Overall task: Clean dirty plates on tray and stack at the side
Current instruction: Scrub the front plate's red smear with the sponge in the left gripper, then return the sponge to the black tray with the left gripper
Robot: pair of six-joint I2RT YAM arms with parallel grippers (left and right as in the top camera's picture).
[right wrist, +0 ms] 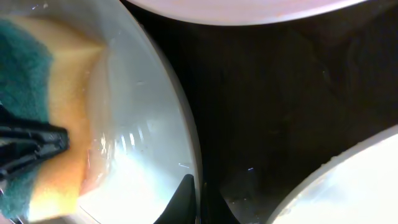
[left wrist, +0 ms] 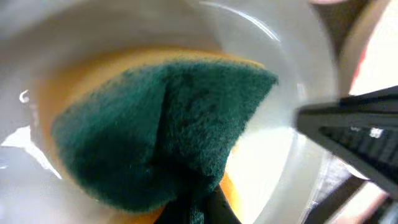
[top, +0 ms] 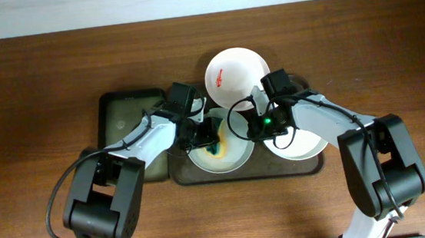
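Scrubbing step in hand, on the leftmost one of three. Gripping a green-and-yellow scouring sponge (left wrist: 161, 137) tight in the fingers of the left gripper (top: 208, 141) and pressing it into the hollow of the pale round shallow plate (top: 230, 159), green face toward the wrist camera, yellow foam down on the glaze. Steadying that plate with the right gripper (right wrist: 199, 200), fingers astride its rim, one tip inside and one outside; apparently pinched shut on it, though cropped at the bottom of the wrist view, so not certain. Lying toward the left end of the large dark brown rectangular tray (top: 278, 169), just beside a white round plate (top: 309, 147) on the right, with a second white round plate (top: 233, 75), red smear showing, at the tray's far edge. Flat, hollow facing up; being round, no long axis to speak of, while the tray's own runs left to right across the wooden bench (top: 39, 72). No red to be seen on the exposed glaze, with much hidden under the sponge. Next, by judgement: finish the wipe, lift the sponge clear, then carry the plate by its rim to the bench beside the tray. Calls for a firm pinch on a wet, slick edge and a level lift past the neighbours. Smeared white plate likely after that.
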